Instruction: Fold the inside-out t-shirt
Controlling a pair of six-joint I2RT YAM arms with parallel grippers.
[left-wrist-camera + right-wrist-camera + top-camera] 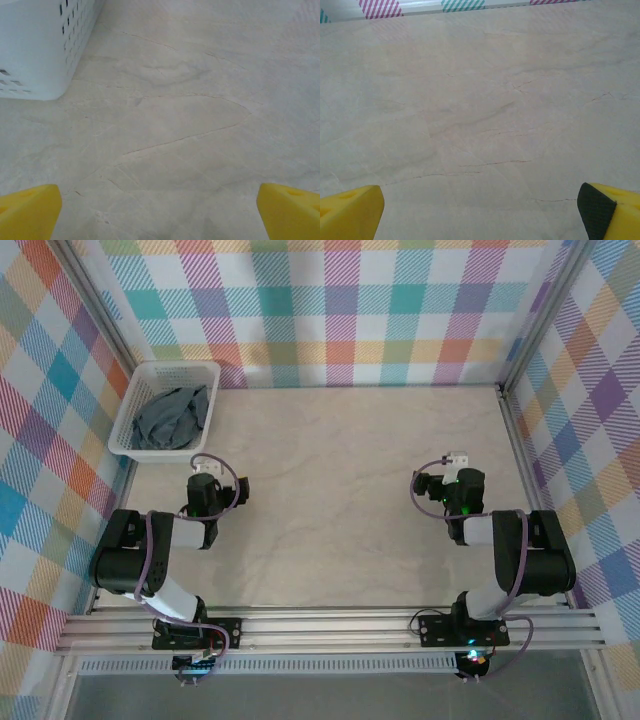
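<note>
Inside-out t-shirt (pixel 172 416) slate-grey, soft, crumpled in white perforated basket (pixel 181 367) | left gripper (pixel 159 210) yellow wedge jaws wide apart, empty | right gripper (pixel 480 210) likewise | smooth marbled beige table (pixel 330 480)

Your left arm (pixel 170 533) and right arm (pixel 520 540) sit folded back, with left gripper (pixel 160 214) and right gripper (pixel 480 214) spread wide, both empty.

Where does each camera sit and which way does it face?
Top: above and behind the bases, looking down on table, basket and t-shirt; both arms, left gripper, right gripper.
Left wrist: on the left arm, facing the basket's corner across the table; its open fingers.
Right wrist: on the right arm, facing the far wall; its open fingers.
Shared: top and left wrist both see the basket.
</note>
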